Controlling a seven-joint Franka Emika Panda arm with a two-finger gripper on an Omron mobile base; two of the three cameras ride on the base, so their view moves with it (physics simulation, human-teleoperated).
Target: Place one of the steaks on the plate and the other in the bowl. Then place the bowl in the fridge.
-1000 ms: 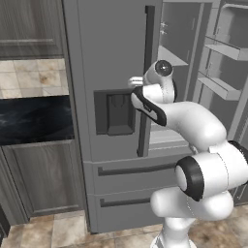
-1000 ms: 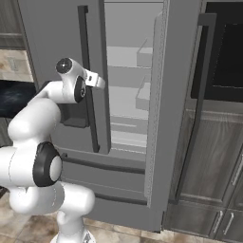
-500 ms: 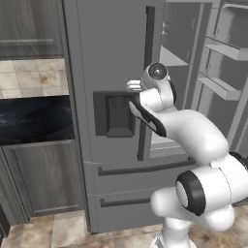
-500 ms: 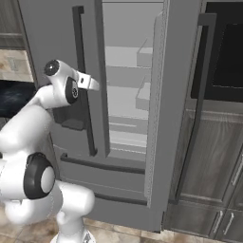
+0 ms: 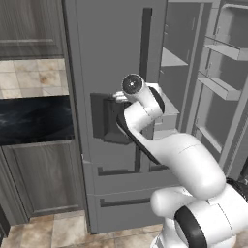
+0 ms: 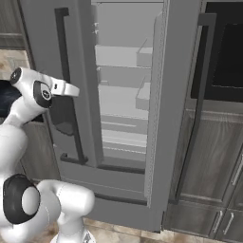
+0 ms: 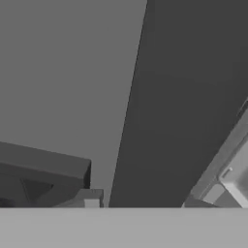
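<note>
Here your arm [image 5: 184, 160] rises from the near right of the left base view and bends up to the fridge [image 5: 106, 58], the wrist [image 5: 133, 86] level with the dispenser recess [image 5: 104, 118] in the partly open left door. In the right base view the hand [image 6: 64, 88] points right, toward the dark handle [image 6: 66, 71] of that door. You cannot tell how far the pincer is parted, nor whether it has hold of anything. In the hand view the door handle [image 7: 174, 106] runs as a dark band up the grey door, with the recess [image 7: 34, 179] at lower left. Farther in, the fridge's right door [image 6: 168, 104] stands open, showing pale shelves [image 6: 121, 57] inside. Left of the fridge you see a dark wood cabinet [image 5: 41, 179].
</note>
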